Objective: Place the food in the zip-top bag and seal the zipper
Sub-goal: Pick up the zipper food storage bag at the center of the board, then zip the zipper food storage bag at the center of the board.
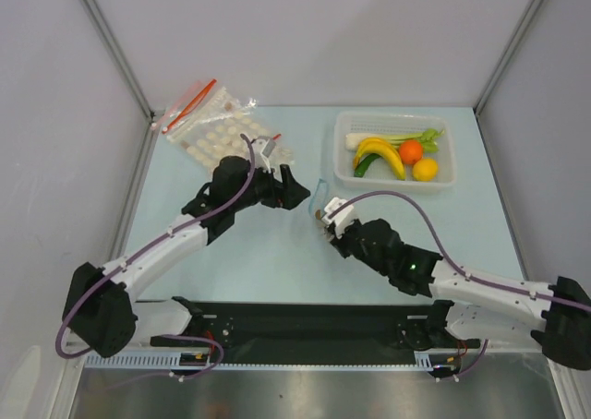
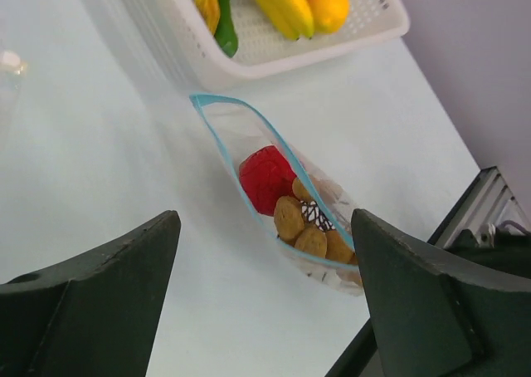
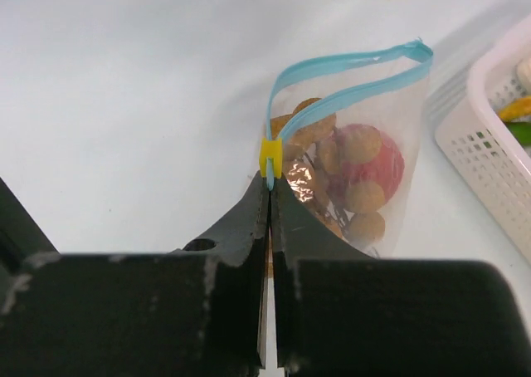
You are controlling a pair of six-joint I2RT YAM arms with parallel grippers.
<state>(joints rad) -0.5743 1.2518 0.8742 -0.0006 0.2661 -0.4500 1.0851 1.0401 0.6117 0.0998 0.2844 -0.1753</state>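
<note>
The zip-top bag (image 3: pixel 365 196) stands on the table between my two grippers, its blue-teal zipper (image 3: pixel 348 61) gaping in an open loop. Inside lies the food: a red fruit (image 2: pixel 265 178) and a bunch of tan-brown fruits (image 2: pixel 303 227). My right gripper (image 3: pixel 270 182) is shut on the near end of the zipper, right below a yellow slider (image 3: pixel 271 154). My left gripper (image 2: pixel 265 310) is open, its fingers (image 2: pixel 91 294) wide apart and hovering just left of the bag (image 1: pixel 319 193) without touching it. From above, the left gripper (image 1: pixel 294 193) and right gripper (image 1: pixel 323 216) flank the bag.
A white basket (image 1: pixel 346 156) with bananas (image 1: pixel 383 151), an orange and a lemon sits at the back right. A clear bag of white discs (image 1: pixel 217 133) with a red strip lies at the back left. Walls enclose the table on three sides.
</note>
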